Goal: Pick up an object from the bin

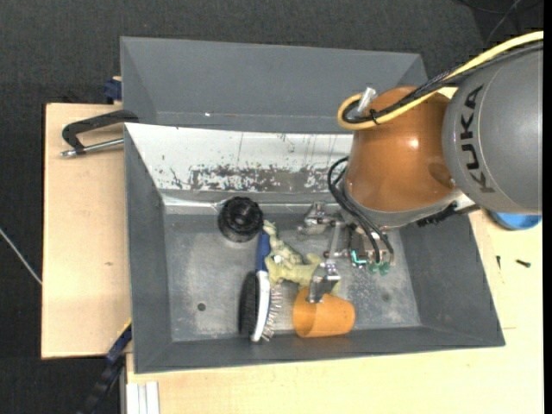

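My gripper (320, 252) hangs below the orange wrist cover in the middle right of the bin, open. One metal fingertip (323, 281) rests at the rim of an orange cup (325, 316) lying on its side near the front wall. The other fingertip (312, 222) is nearer the back wall. A pale yellow toy figure (288, 266) lies just left of the fingers. Nothing shows between the fingers.
A brush with a blue handle and black head (254, 304) lies left of the cup, its white bristles beside it. A black round cap-like thing (239, 217) sits near the back wall. The bin's left floor is bare.
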{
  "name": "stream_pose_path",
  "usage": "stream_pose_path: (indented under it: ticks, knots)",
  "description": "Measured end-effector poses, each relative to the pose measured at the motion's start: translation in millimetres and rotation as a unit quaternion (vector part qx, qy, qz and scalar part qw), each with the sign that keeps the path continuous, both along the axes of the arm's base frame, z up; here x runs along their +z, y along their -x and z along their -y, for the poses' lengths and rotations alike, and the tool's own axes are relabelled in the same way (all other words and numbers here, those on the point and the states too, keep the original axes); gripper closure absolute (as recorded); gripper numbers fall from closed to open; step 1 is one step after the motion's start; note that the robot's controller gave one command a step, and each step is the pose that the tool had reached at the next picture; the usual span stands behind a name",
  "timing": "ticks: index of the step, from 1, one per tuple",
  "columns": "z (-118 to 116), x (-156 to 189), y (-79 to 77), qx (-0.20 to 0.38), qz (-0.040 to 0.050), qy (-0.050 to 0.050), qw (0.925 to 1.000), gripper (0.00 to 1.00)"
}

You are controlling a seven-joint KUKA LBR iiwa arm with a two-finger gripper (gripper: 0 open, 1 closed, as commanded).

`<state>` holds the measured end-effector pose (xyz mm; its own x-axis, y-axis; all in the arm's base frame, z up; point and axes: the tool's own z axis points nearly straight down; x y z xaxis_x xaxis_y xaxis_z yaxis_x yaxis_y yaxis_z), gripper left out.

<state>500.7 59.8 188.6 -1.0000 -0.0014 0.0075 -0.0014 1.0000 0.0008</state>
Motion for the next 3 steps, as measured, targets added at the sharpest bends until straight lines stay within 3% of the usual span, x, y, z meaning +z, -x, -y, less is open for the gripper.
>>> stream_pose_path:
  ticks: [1, 2, 3]
  knots:
    - [20, -110, -38.1, 0.123, 0.0190, -0.002, 0.9923, 0.00]
    - [22, -112, -35.9, 0.121, 0.0175, 0.000, 0.9925, 1.00]
    - [18, 30, -37.1, 0.141, 0.0110, 0.000, 0.9899, 1.00]
